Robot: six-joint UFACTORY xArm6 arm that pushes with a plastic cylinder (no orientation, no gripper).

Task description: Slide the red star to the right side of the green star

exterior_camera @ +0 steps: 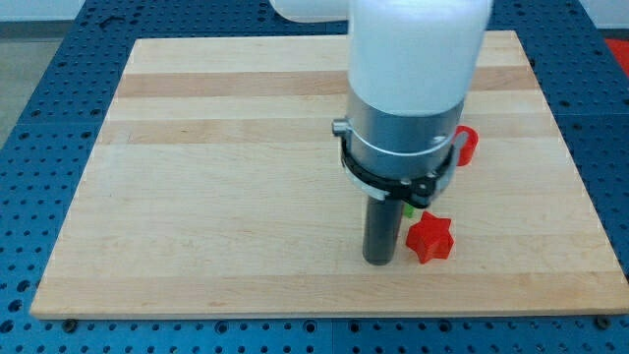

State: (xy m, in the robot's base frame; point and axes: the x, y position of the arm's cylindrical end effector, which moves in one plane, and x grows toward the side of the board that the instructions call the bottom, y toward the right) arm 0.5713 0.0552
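A pale wooden board, laid on a blue perforated table, is shown with wide open room across the view's left and centre, while all blocks are gathered toward the view's right, well clear of the bottom edge. The arm's white and grey body is seen over the board, no claw being fitted; my tip is set down just left of the one red star. One further red block, shape unclear, is partly hidden just right of the arm's body, and one green sliver, shape likewise unclear, is glimpsed beside the rod, just above the red star.
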